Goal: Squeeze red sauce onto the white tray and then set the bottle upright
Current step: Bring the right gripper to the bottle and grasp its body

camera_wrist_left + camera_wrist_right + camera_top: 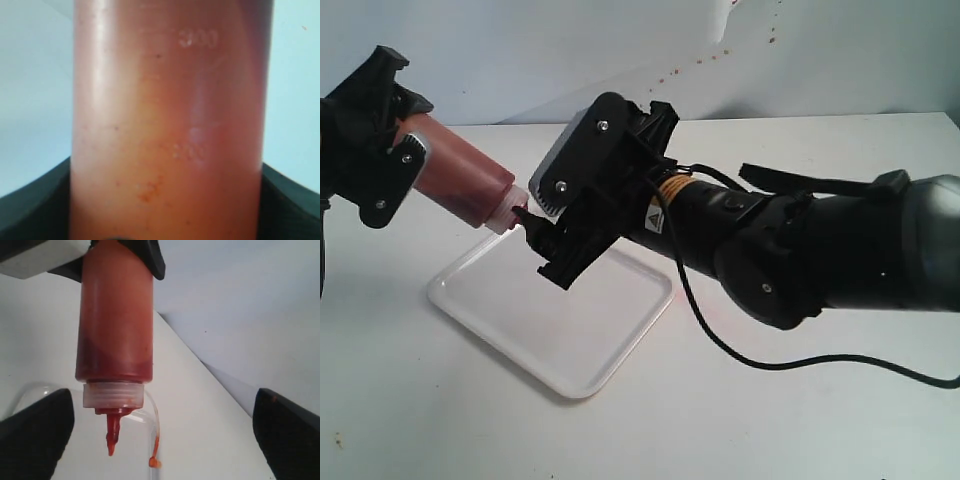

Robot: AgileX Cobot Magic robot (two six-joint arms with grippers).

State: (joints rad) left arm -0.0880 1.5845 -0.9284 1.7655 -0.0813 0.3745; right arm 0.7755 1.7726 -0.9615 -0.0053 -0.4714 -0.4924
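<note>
The left pincer [402,140] clenches the base end, hidden, of a translucent orange-red plastic squeeze bottle [460,178] with dark red sauce [114,357] pooled toward its pointed red nozzle cap [113,432]. Its long axis slants down away from that pincer. The nozzle sits between the released jaws of the right pincer [160,440], over a white plastic tray [582,350].

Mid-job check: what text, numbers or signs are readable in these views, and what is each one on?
"300": raised numerals on the wall of the translucent orange-red plastic squeeze bottle, left wrist view.
Second raised number, lower on the same wall: blurred, possibly "200".
Triangular warning sign on a small white sticker on the black right arm: symbol too small to read.
Orange band label beside it: print unreadable.
</note>
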